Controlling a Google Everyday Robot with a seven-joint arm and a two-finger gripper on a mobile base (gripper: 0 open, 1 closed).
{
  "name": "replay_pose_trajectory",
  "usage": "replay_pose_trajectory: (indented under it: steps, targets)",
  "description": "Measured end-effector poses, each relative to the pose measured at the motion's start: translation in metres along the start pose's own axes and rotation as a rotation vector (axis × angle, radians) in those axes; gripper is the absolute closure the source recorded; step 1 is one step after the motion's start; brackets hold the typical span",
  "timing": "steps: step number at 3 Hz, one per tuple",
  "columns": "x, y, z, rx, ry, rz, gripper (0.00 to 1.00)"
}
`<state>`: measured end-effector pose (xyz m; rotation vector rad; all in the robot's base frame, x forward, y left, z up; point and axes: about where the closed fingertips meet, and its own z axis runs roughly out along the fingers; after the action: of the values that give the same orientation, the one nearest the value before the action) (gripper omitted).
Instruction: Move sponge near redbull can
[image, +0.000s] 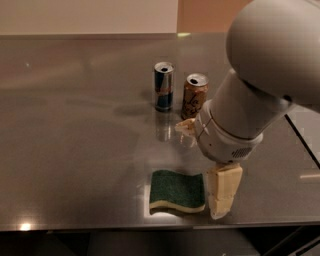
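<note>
The sponge (177, 190), dark green on top over pale yellow foam, lies flat near the table's front edge. The redbull can (163, 86), slim, blue and silver, stands upright further back, well apart from the sponge. My gripper (223, 192) hangs from the big white arm and is low over the table, right beside the sponge's right edge. It holds nothing that I can see.
A shorter brown-gold can (194, 96) stands just right of the redbull can, partly behind my arm (250, 100). The grey metal table (75, 150) ends just in front of the sponge. A seam runs along its right side (302, 142).
</note>
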<state>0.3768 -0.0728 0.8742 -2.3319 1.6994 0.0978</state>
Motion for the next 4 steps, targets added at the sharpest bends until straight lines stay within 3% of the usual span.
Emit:
replay_pose_trajectory:
  steps: [1, 2, 4]
  targets:
    - [-0.007, 0.014, 0.019, 0.021, -0.023, 0.005, 0.0]
    - [-0.012, 0.023, 0.038, -0.015, -0.036, 0.007, 0.0]
    - [-0.014, 0.026, 0.05, -0.092, -0.055, 0.034, 0.41]
